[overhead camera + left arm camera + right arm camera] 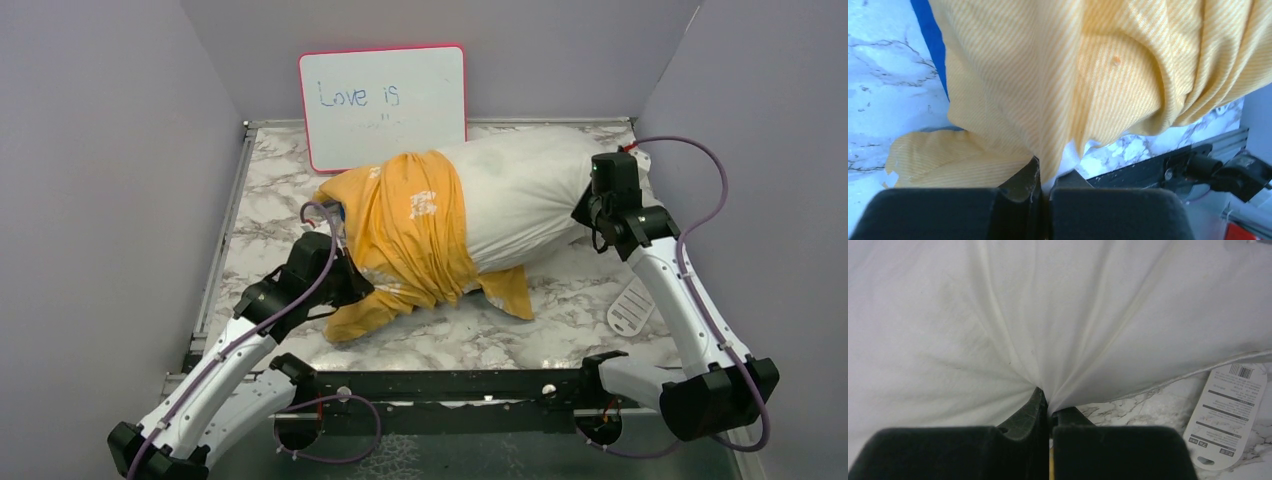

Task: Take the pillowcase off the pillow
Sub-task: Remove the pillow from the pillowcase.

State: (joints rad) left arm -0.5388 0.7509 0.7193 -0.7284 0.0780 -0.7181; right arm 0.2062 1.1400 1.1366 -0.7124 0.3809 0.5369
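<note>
left hand (1044, 174) pinched together on a fold of the yellow pillowcase (405, 225) | right hand (1048, 407) clamped on the white pillow (520, 195) | top view: pillowcase bunched around the pillow's left half, mid-frame, on the marble tabletop (560, 300)

pillowcase (410, 235): yellow-orange, fine stripes, white print, blue showing at left edge
pillowcase state: bunched and wrinkled, wrapped round left part of pillow, loose ends spilling forward onto table (560, 320)
pillow (520, 200): plump, plain white, right half bare
pillow pose: lying across mid table, long side left-right, fabric puckered at right end
card (1228, 415): white, printed, on table at front right
</note>
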